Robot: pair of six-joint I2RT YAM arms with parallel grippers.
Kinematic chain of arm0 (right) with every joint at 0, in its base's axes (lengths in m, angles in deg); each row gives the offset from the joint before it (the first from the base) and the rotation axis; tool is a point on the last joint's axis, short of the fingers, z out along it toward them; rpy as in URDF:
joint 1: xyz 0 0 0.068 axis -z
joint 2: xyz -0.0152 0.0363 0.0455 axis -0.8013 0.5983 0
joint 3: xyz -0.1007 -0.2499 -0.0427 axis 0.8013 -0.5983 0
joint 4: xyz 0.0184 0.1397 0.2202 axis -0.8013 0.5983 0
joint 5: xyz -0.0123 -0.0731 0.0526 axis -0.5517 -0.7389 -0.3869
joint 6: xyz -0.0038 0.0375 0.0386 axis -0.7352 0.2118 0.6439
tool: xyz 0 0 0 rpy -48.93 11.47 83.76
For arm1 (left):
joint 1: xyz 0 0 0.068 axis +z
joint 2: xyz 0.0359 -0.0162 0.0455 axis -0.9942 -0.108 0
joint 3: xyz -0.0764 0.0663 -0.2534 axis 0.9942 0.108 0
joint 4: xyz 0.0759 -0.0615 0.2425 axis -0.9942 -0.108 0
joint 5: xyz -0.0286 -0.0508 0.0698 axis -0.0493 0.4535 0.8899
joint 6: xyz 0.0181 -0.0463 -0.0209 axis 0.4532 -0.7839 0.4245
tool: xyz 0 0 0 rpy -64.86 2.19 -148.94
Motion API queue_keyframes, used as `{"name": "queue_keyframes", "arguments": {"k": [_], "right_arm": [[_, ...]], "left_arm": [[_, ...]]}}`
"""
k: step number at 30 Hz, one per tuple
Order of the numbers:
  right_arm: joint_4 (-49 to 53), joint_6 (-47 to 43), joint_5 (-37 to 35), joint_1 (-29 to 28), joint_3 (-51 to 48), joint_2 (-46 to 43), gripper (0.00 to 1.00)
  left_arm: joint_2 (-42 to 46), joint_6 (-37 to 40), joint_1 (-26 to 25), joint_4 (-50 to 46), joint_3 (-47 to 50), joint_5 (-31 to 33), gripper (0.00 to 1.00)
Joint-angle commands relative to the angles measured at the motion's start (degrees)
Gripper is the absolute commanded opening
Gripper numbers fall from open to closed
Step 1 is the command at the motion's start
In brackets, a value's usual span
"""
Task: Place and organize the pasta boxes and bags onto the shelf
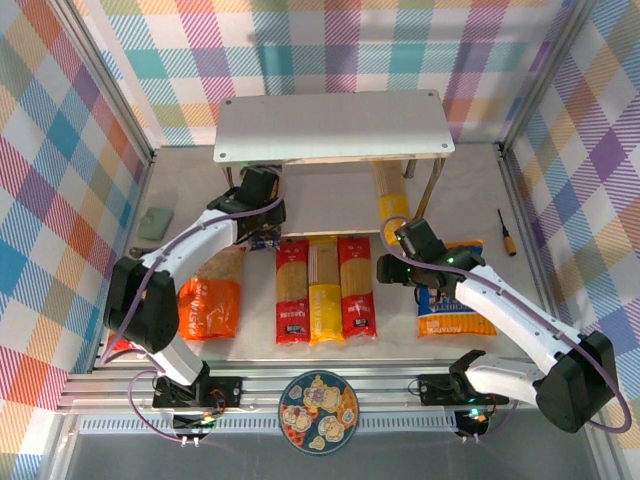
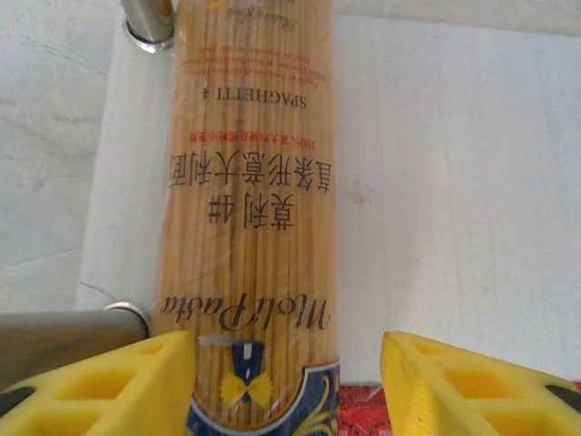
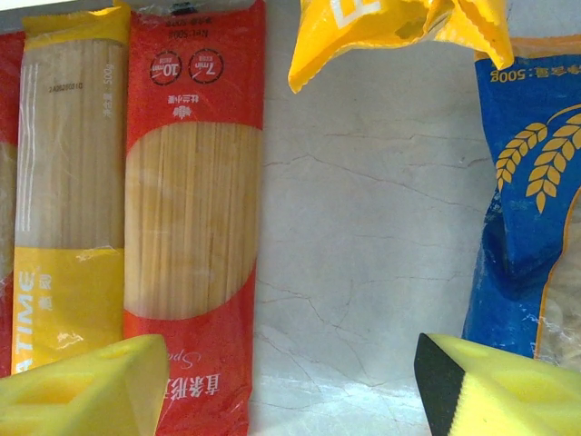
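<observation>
Pasta boxes: tan spaghetti pack (image 2: pixel 250 182) lies lengthwise on a pale lower board (image 2: pixel 454 182) under the shelf (image 1: pixel 330 125), left side. Far yellow pack (image 1: pixel 385 190) lies under the right side, its near end protruding.
Left fingers (image 2: pixel 136 372): spread either side of the tan spaghetti pack's near end, wider than it and not clamped. Judged a placing or aligning stance.
Right fingers (image 3: pixel 82 381): spread wide and empty over bare counter (image 3: pixel 363 227), between the right red pack (image 3: pixel 195 227) and the blue bag (image 3: pixel 526 182).
Remaining: left red pack (image 1: pixel 292 290), middle yellow pack (image 1: pixel 323 290) and the right red pack lie side by side at counter centre. Orange bag (image 1: pixel 210 300) lies to the left.
Judgement: parallel lengthwise rows save shelf room.
</observation>
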Motion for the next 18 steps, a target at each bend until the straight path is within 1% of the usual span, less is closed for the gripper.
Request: {"name": "queue_keyframes", "arguments": {"k": [1,4,8,11,13,15,18], "right_arm": [[0.58,0.9,-0.22,-0.59,0.95,0.51,0.73],[0.74,1.02,-0.15,-0.85,0.94,0.77,0.73],[1.19,1.25,-0.13,-1.15,0.63,1.1,0.73],[1.79,1.79,-0.05,-1.6,0.01,1.48,0.73],[2.3,2.46,0.28,-2.24,-0.38,1.57,0.73],[2.43,3.54,1.4,-3.62,-1.07,1.57,0.73],[1.77,5.55,3.46,-6.41,-2.54,2.29,0.73]], "left_arm": [[5.37,2.11,-0.74,2.59,-0.09,0.01,0.51],[7.43,2.77,-2.18,2.02,1.39,-0.39,0.46],[10.97,3.03,-5.72,1.14,5.38,1.29,0.45],[14.7,2.34,-9.96,2.65,10.58,2.44,0.46],[16.69,1.15,-13.58,3.61,14.2,5.11,0.46],[17.82,-0.82,-16.94,3.26,17.28,7.47,0.46],[18.76,-3.75,-20.39,3.03,20.87,10.22,0.46]]}}
